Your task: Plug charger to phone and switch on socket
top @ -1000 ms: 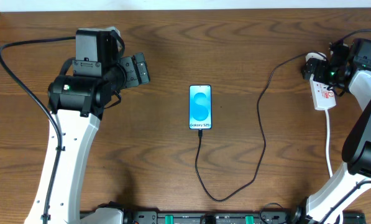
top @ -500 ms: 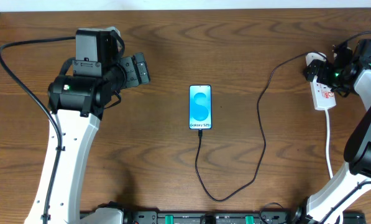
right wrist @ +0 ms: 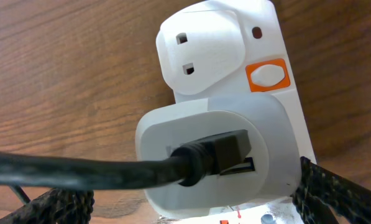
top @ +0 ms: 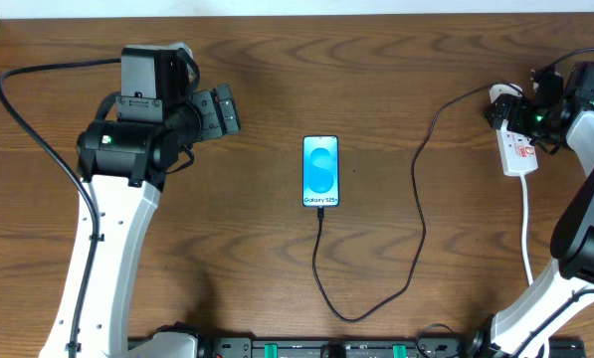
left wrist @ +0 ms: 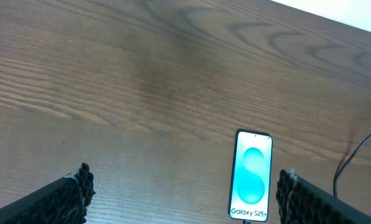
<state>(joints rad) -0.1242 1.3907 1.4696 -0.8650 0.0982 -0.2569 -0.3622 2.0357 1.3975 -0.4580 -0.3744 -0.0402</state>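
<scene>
The phone [top: 320,171] lies flat mid-table with its blue screen up; it also shows in the left wrist view [left wrist: 252,175]. The black charger cable [top: 419,214] runs from the phone's bottom edge, loops toward the front and rises to the white socket [top: 520,154] at the far right. In the right wrist view the cable [right wrist: 79,171] ends in a connector seated in a white adapter [right wrist: 173,130] on the socket [right wrist: 210,43], beside an orange-framed switch [right wrist: 268,74]. My right gripper [right wrist: 191,208] is open, straddling the adapter. My left gripper [left wrist: 185,199] is open and empty, left of the phone.
The socket's white cord [top: 527,229] runs toward the front edge at the right. The left arm's black cable [top: 28,119] curves along the left side. A rail with green clamps [top: 326,348] lines the front edge.
My right wrist has shifted slightly to the right over the socket. The left arm, phone and cable have not moved.
</scene>
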